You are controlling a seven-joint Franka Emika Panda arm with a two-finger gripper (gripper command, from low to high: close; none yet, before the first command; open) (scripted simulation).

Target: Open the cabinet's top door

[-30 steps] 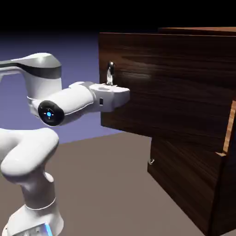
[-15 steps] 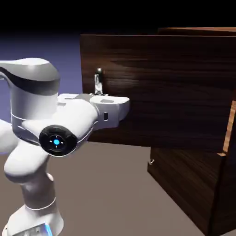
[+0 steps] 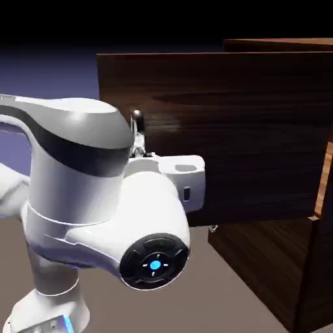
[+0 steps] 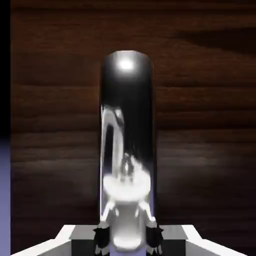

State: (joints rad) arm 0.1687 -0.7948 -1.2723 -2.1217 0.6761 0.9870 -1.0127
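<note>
The cabinet (image 3: 306, 279) of dark wood stands at the exterior view's right. Its top door (image 3: 247, 130) is swung well out from the body, with its free edge reaching toward the left. The door's silver bar handle (image 3: 136, 121) sticks up just behind my white hand. My gripper (image 3: 139, 148) is mostly hidden there by my own arm. In the hand view the handle (image 4: 127, 125) runs upright, large and shiny, against the door's wood (image 4: 205, 125). It sits between my dark fingertips (image 4: 102, 234), and my gripper (image 4: 128, 236) is shut on it.
The shorter lower panel (image 3: 260, 260) stays flat against the cabinet, with its small handle (image 3: 213, 228) at its upper left corner. A lighter orange-brown edge (image 3: 322, 185) shows at the right. My bulky white forearm and elbow (image 3: 110, 214) fill the left foreground.
The top door has swung further out, its free edge moving left. My hand has travelled with the handle, and my arm has folded back so the elbow now looms in front.
</note>
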